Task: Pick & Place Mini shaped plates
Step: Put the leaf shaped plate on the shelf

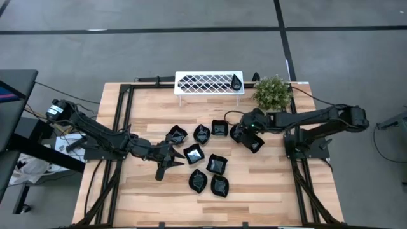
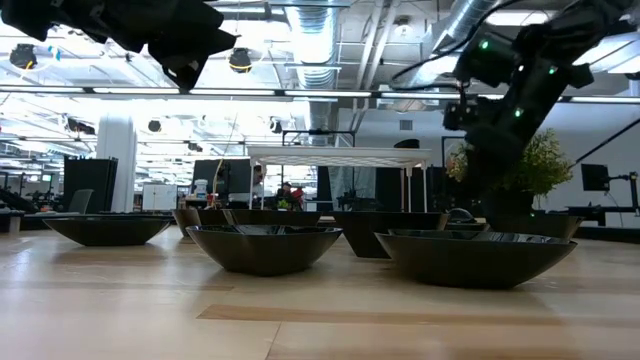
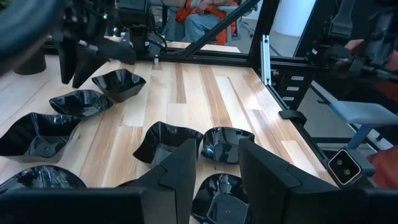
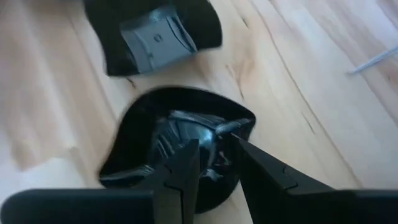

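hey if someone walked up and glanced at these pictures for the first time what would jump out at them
Probably the cluster of mini shaped plates, glossy black against the pale wooden table, gathered mid-table. Next, the two dark arms reaching in from either side: the left gripper open, just left of the cluster, and the right gripper part open above a black plate at its right edge. Along the far edge stand a white lattice rack and a green potted plant.

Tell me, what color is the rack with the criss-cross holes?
White lattice rack; the high view shows it best.
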